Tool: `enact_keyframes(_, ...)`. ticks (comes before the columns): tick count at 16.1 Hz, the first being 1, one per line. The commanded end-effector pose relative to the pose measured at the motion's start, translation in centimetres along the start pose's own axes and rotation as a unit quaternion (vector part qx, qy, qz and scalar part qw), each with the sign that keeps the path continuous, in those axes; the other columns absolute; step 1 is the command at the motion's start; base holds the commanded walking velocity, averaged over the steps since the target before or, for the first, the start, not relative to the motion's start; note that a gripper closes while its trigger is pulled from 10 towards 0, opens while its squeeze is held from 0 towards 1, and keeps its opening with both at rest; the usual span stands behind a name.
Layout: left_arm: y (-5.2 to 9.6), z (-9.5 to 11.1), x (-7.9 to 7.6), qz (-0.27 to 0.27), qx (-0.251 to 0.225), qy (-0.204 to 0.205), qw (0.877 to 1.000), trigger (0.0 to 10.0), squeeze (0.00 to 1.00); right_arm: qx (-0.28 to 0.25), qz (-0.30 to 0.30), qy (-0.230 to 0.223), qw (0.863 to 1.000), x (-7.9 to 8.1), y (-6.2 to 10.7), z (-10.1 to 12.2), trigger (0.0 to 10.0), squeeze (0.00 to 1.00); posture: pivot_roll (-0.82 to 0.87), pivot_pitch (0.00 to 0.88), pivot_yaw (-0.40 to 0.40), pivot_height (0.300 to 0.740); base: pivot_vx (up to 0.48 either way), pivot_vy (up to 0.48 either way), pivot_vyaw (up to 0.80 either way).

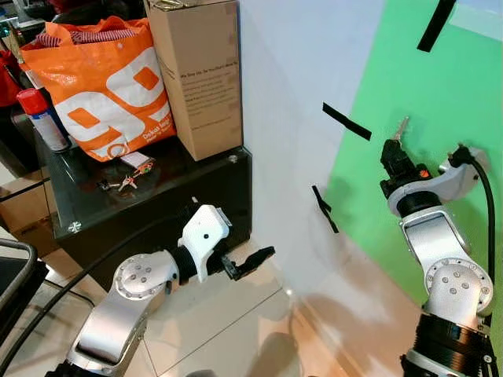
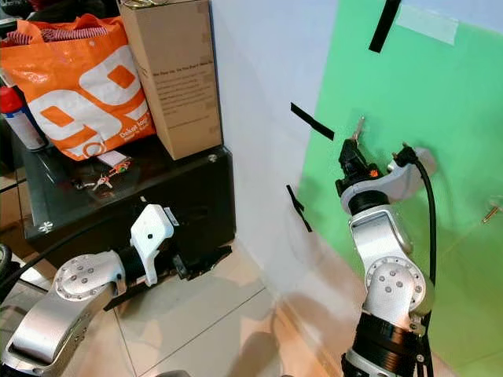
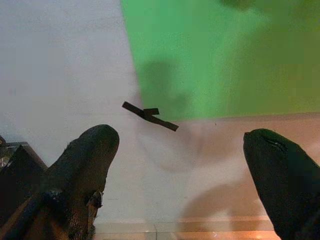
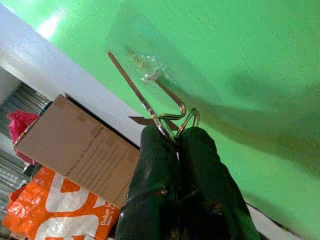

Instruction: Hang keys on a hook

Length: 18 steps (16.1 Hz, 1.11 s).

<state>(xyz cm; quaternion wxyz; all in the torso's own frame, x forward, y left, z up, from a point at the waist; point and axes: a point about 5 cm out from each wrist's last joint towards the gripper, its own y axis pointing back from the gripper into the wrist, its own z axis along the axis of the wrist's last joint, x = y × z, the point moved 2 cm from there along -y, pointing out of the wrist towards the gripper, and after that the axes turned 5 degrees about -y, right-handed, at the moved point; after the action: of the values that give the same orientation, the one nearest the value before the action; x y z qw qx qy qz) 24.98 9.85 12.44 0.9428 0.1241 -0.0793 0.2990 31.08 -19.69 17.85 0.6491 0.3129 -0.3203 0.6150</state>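
- right end effector (image 1: 395,149) is raised against the green wall panel (image 1: 440,118), fingers pressed together on the keys (image 4: 165,112).
- head views give only a thin silver blade (image 1: 402,128) poking up past the fingertips; the right wrist view shows more: a long straight key, a bent wire loop and a ring, all right at the green surface.
- right wrist view also shows a small clear hook (image 4: 147,67) stuck on the panel, touching or just behind the key metal; i cannot tell if the ring is over it.
- second bunch of keys (image 1: 126,182) lies on the dark glass tabletop (image 1: 86,208), just in front of the orange bag (image 1: 102,82); a cardboard box (image 1: 196,71) stands beside the bag, a red-capped spray can (image 1: 43,118) at the far left edge.
- left end effector (image 1: 250,261) hangs low by the tabletop's front corner, over the tiled floor (image 1: 228,314); left wrist view shows its fingers spread wide, facing the white wall (image 1: 291,118) and a black tape strip (image 3: 150,115).
- black tape strips (image 1: 346,122) mark the wall where white meets green.
- open room: bare wall and floor lie between the two arms; the right arm is close to the panel.
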Motion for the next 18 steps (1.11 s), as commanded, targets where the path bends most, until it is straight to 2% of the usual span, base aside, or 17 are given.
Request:
enact_keyframes(1,0.0,0.3,0.1,-0.002,-0.002,-0.009,1.000,10.0,0.38,-0.026,-0.024,-0.012,0.999,-1.0,0.3,1.0,10.0,0.00,0.01,0.000,0.044,0.740,0.000,0.000,0.00)
enact_keyframes(4,0.0,0.3,0.1,-0.002,-0.001,-0.009,1.000,10.0,0.38,-0.011,-0.032,-0.008,0.999,-1.4,0.4,0.7,10.0,0.00,0.01,0.000,0.042,0.740,0.000,0.000,0.00)
enact_keyframes(5,0.0,0.3,0.1,-0.002,-0.001,-0.009,1.000,10.0,0.37,0.016,-0.039,0.014,0.999,-1.7,0.5,-0.2,10.0,0.00,0.01,0.000,0.041,0.740,0.000,0.000,0.00)
enact_keyframes(7,0.0,0.2,0.1,-0.003,0.000,-0.009,1.000,10.0,0.37,0.042,-0.051,0.026,0.997,-2.3,0.8,-1.1,10.0,0.00,0.00,0.000,0.040,0.740,0.000,0.000,0.00)
enact_keyframes(10,0.1,0.0,0.0,-0.004,0.001,-0.011,1.000,10.0,0.37,0.053,-0.053,0.035,0.997,-2.7,1.3,-1.8,10.0,0.00,0.00,0.000,0.043,0.740,0.000,0.000,0.00)
enact_keyframes(12,0.1,0.0,0.0,-0.003,0.001,-0.013,1.000,10.0,0.37,0.055,-0.032,0.054,0.997,-2.3,1.6,-1.8,10.0,0.00,0.01,0.000,0.043,0.740,0.000,0.000,0.00)
enact_keyframes(14,0.3,0.0,0.6,0.037,0.007,-0.033,0.999,10.0,0.34,0.041,0.030,0.071,0.996,-0.6,2.7,-1.3,10.0,0.00,0.00,0.000,0.045,0.740,0.000,0.000,0.00)
enact_keyframes(16,0.1,0.5,1.6,0.085,-0.006,-0.038,0.996,10.0,0.33,0.055,0.082,0.129,0.987,0.7,4.1,-1.7,10.0,0.00,-0.01,0.000,0.055,0.740,0.000,0.000,0.00)
enact_keyframes(18,-0.3,0.9,2.3,0.117,-0.011,-0.029,0.993,10.0,0.33,0.061,0.082,0.206,0.973,0.9,4.5,-2.1,10.0,0.00,-0.02,0.000,0.063,0.740,0.000,0.000,0.00)
